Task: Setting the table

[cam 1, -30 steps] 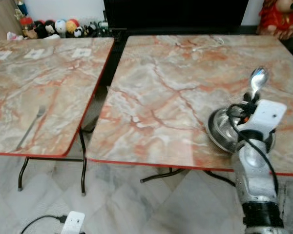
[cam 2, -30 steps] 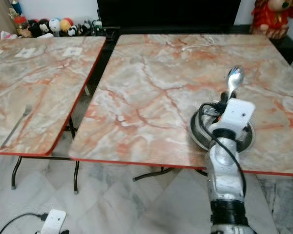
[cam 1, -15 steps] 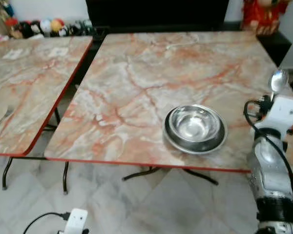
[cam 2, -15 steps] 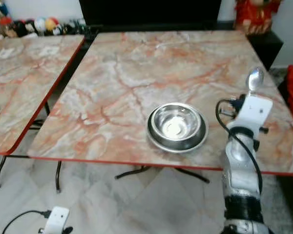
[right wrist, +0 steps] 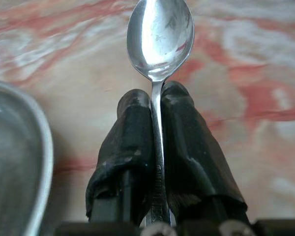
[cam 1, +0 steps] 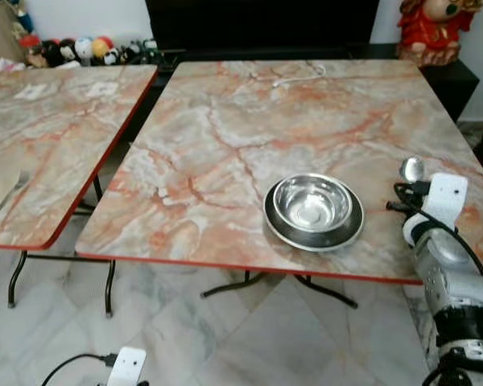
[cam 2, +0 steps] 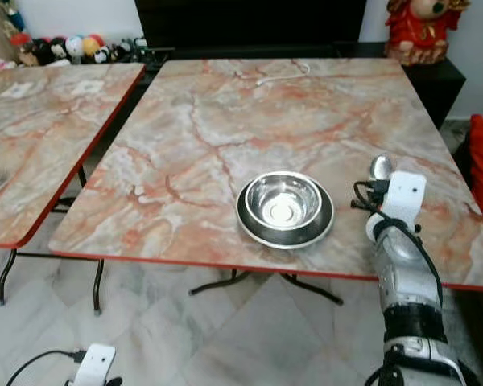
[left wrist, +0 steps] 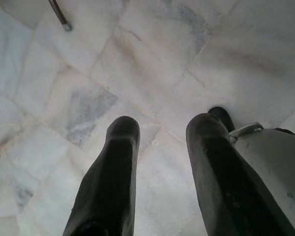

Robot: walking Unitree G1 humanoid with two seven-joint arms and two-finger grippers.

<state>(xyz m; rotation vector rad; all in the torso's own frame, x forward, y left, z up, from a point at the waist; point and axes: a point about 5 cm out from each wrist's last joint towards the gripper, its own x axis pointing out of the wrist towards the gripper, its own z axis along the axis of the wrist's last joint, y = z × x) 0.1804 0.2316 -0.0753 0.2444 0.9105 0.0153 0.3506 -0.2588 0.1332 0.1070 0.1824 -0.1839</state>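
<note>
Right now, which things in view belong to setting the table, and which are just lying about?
Job:
spoon, clamped in the right gripper
bowl on its plate
fork on the left table

Lying about:
white cord
toys by the wall
red figure

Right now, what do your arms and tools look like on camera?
The right arm is silver metal, rounded in segments, with a black collar low down and a white, flat box at the wrist; a black cable loops beside it. The right tool has two long black fingers with worn, matt pads. The left tool has the same two black fingers, beside a pale grey housing.
</note>
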